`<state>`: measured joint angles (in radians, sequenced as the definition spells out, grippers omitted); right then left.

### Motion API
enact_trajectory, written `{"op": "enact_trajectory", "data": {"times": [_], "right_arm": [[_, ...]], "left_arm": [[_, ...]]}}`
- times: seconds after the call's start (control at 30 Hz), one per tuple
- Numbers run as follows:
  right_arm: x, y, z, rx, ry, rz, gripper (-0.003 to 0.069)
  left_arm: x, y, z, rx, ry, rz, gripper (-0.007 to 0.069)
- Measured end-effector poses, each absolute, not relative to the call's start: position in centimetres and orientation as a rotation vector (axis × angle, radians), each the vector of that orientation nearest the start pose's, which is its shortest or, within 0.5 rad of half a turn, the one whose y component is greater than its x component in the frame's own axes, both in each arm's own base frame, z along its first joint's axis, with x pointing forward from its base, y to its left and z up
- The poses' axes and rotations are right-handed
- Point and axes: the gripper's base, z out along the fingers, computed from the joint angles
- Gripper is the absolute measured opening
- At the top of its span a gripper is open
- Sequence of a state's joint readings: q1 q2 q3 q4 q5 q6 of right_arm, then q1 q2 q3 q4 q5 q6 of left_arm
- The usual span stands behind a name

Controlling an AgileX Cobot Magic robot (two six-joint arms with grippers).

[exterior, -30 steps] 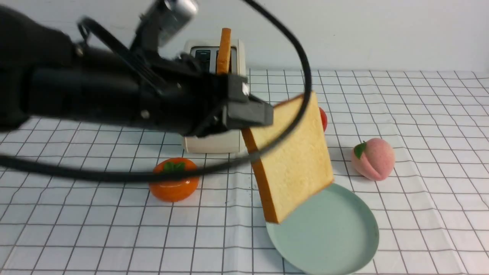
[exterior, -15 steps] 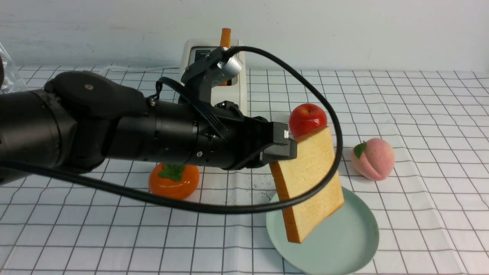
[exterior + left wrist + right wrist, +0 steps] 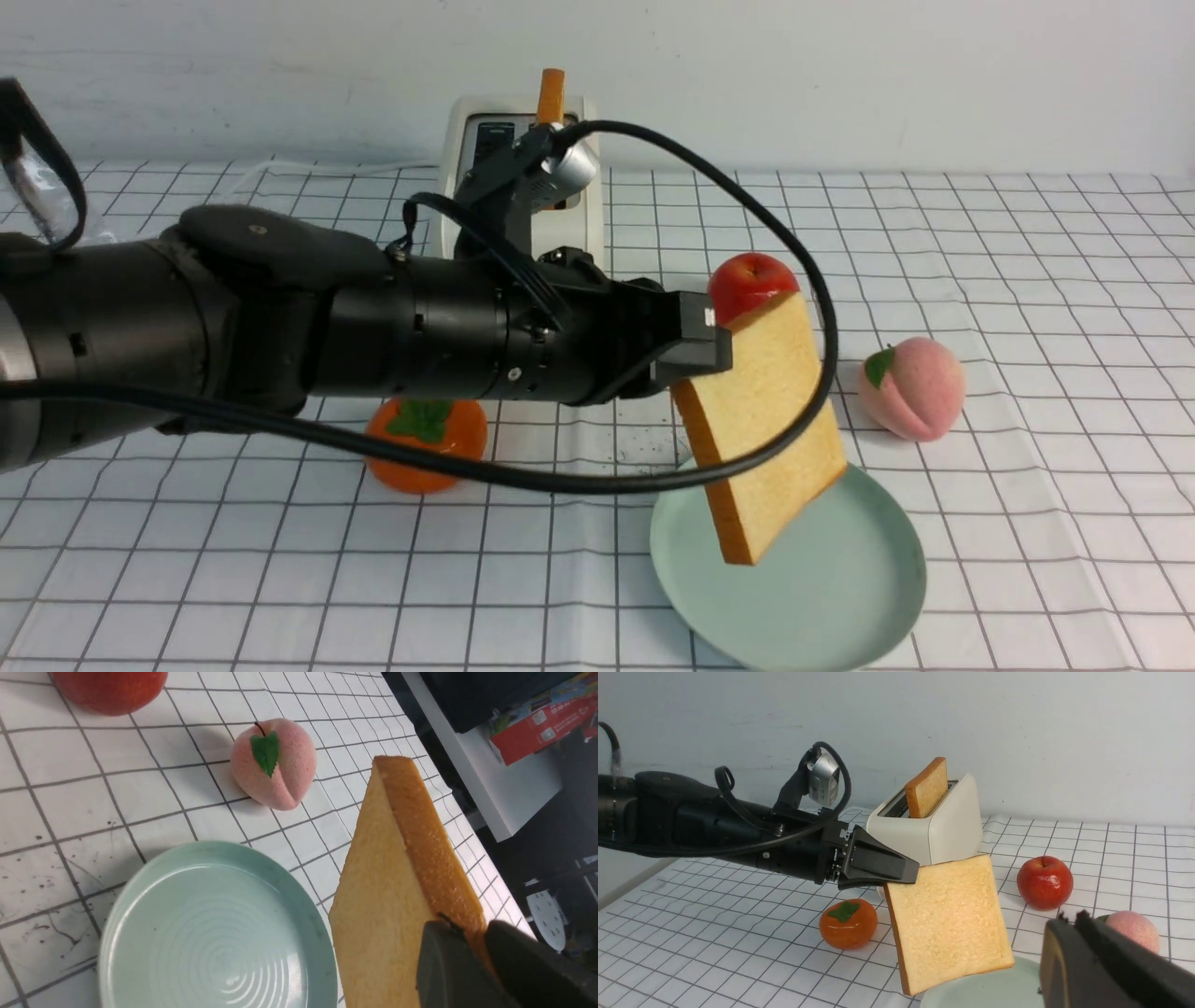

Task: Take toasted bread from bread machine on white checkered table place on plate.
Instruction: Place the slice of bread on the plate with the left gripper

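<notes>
The toasted bread (image 3: 761, 429) hangs tilted from the left claw (image 3: 708, 359), which pinches its upper corner. Its lowest corner is over the plate (image 3: 840, 597), near the near edge of the surface (image 3: 1027, 523). Lowering rightward should land it.

The left arm (image 3: 280, 317) blocks most of the bread machine (image 3: 459, 140), the held toasted bread (image 3: 766, 420) covers the lower half of the apple (image 3: 747, 275), and the near rim of the plate (image 3: 878, 579) is cut off from view.

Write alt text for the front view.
The left hand holds a slice of toasted bread by one corner, tilted over the plate. Behind, a second slice stands in the bread machine; a persimmon, apple and peach sit on the white checkered table.
</notes>
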<state>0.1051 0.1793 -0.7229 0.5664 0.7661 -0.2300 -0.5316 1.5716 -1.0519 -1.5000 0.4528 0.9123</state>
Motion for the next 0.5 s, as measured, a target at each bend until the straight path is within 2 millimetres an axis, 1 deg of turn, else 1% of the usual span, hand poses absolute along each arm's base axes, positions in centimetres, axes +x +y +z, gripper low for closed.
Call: {"op": "enact_trajectory", "data": {"times": [0.1,0.23,0.33,0.37,0.4,0.5], "right_arm": [[-0.1,3.4,37.3,-0.22,1.631,0.545,0.0023],[-0.1,3.4,37.3,-0.22,1.631,0.546,0.0025],[-0.1,3.4,37.3,-0.22,1.631,0.546,0.0025],[-0.1,3.4,37.3,-0.22,1.631,0.546,0.0025],[-0.1,3.4,37.3,-0.22,1.631,0.546,0.0026],[-0.1,3.4,37.3,-0.22,1.631,0.546,0.0029]], "left_arm": [[28.3,-21.6,27.4,0.244,2.204,-1.174,0.007],[28.6,-22.8,24.4,0.273,2.301,-1.28,0.007],[29.3,-23.1,22.7,0.225,2.329,-1.284,0.007],[29.4,-23.2,22.4,0.217,2.332,-1.284,0.007],[29.8,-23.3,21.5,0.208,2.341,-1.278,0.007],[30.2,-23.6,20.2,0.24,2.354,-1.263,0.007]]}}
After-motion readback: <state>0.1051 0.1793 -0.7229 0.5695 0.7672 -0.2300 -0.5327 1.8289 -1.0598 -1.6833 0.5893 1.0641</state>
